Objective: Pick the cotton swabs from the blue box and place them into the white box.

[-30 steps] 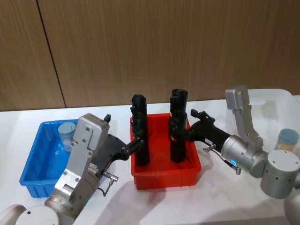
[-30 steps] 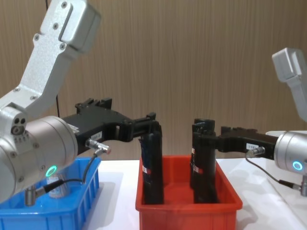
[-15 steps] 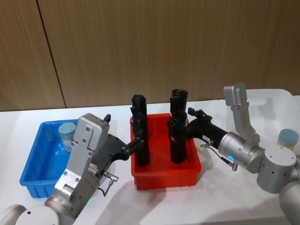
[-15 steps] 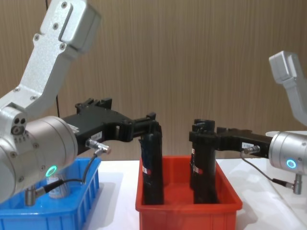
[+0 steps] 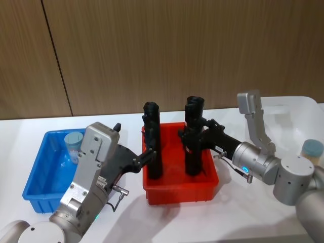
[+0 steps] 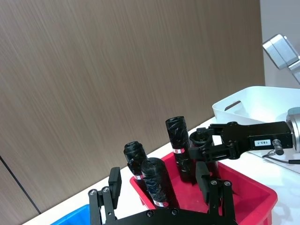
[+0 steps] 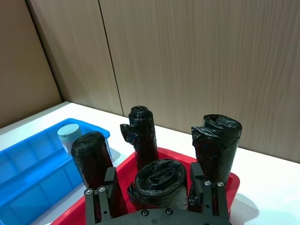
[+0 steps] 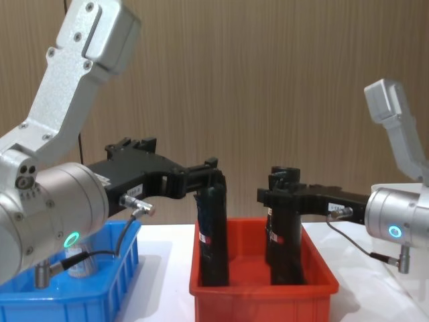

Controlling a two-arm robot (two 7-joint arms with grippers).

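One cotton swabs jar (image 5: 74, 144) with a pale blue lid stands in the back of the blue box (image 5: 45, 174), also seen in the right wrist view (image 7: 71, 136). A second jar (image 5: 311, 151) sits at the white box (image 5: 296, 107) on the right. My left gripper (image 5: 150, 154) hangs open at the left black roll in the red bin, to the right of the blue box; its fingers (image 6: 115, 180) spread wide. My right gripper (image 5: 201, 129) reaches left over the red bin, open, with a black roll (image 7: 159, 180) between its fingers (image 7: 196, 180).
A red bin (image 5: 179, 190) stands in the middle between the two boxes and holds several tall black rolls (image 5: 152, 147). Both arms cross it. The white table (image 5: 212, 223) is bare in front, and a wood wall rises behind.
My right gripper has slid left from the white box side to the black rolls in the red bin. The left arm has stayed still.
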